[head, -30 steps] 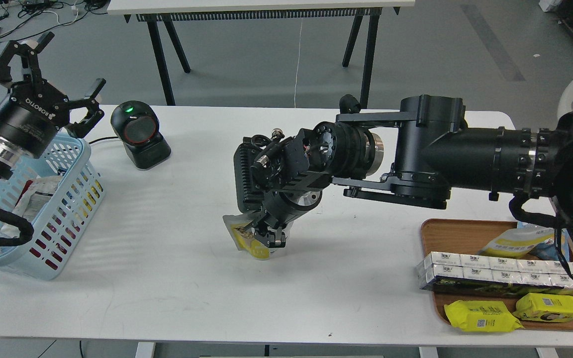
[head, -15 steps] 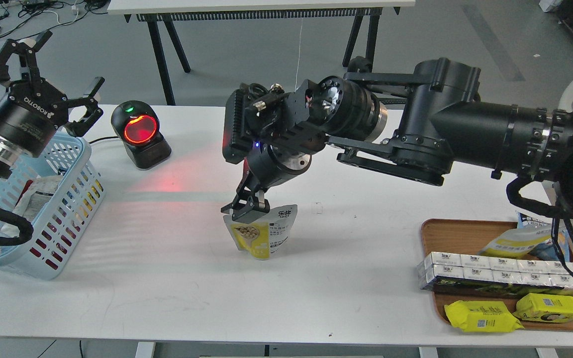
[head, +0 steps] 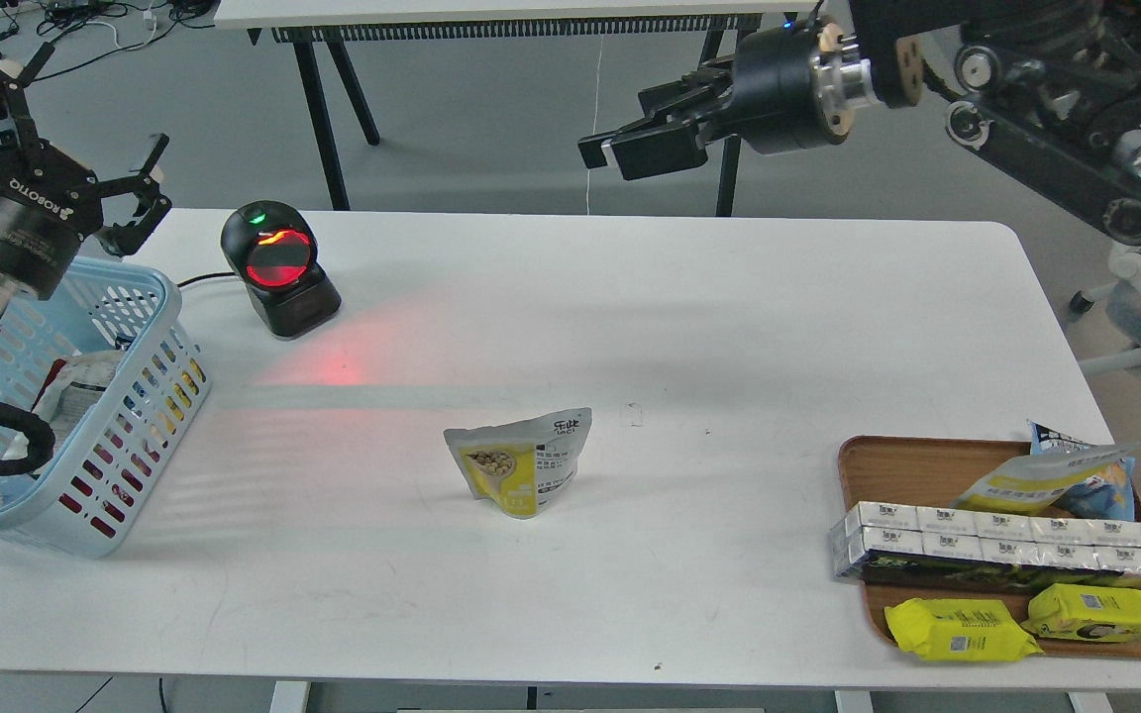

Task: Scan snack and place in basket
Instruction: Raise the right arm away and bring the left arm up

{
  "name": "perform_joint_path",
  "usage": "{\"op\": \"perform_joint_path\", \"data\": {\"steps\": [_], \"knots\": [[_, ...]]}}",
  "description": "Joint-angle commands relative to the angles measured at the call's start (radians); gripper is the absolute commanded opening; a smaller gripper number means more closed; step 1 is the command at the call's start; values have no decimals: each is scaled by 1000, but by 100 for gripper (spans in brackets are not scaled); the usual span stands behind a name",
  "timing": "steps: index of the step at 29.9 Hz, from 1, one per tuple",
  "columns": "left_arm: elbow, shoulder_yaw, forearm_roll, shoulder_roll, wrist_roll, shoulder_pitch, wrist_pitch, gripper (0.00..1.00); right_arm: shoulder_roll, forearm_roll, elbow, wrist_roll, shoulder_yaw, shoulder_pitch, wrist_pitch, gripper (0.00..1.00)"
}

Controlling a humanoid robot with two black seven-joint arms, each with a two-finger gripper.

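Shiny silver-and-yellow snack [head: 519, 463] pouch stands alone on the smooth white table [head: 729, 327]. Both the left gripper [head: 55, 124] and the right gripper [head: 620, 149] have fingers spread, holding nothing.

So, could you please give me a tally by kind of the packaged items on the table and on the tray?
Stand-up nut pouch on the table: 1
Flat yellow packs on the wooden tray: 2
Silver-yellow pouch and blue bag on the tray: 2
Row of white boxes, taken as one bundle: 1
Total: 6

Both arms are black. The left gripper [head: 31, 129], at upper left, carries white ROBOTIQ lettering above a silver ring. The right gripper [head: 630, 139], at upper right, sits behind a silver flange and tan disc.
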Motion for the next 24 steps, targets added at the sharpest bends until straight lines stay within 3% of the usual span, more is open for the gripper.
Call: {"op": "perform_joint_path", "data": {"steps": [1, 10, 24], "knots": [[-1, -48, -2, 8, -5, -9, 0, 100, -98, 150, -2, 0, 4, -19, 0, 97], [-1, -65, 24, 80, -5, -83, 0, 100, -163, 284, -37, 0, 34, -71, 0, 97], [-9, -46, 15, 39, -5, -250, 0, 100, -161, 427, -132, 0, 80, -94, 0, 97]]}}
